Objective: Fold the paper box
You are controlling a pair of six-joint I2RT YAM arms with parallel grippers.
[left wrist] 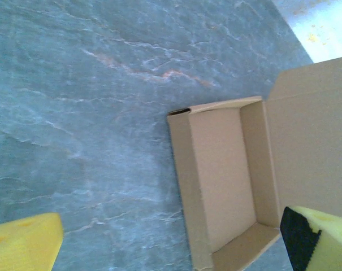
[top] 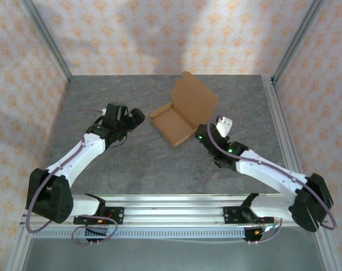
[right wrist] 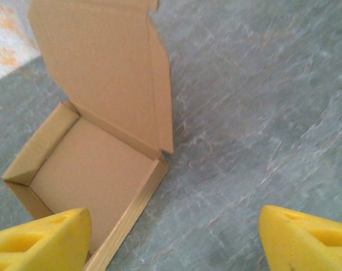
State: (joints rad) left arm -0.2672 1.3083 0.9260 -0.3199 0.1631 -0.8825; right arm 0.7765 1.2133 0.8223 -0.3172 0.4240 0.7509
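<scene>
Grey marbled table (top: 131, 164) spans the middle of the top view. On it, just above centre, sits the tan paper box (top: 172, 125), its tray formed and its lid (top: 196, 97) raised. The left gripper (top: 132, 116), left of the box, gapes wide and is empty. The right gripper (top: 223, 124), just right of it, is spread and grips nothing.
</scene>
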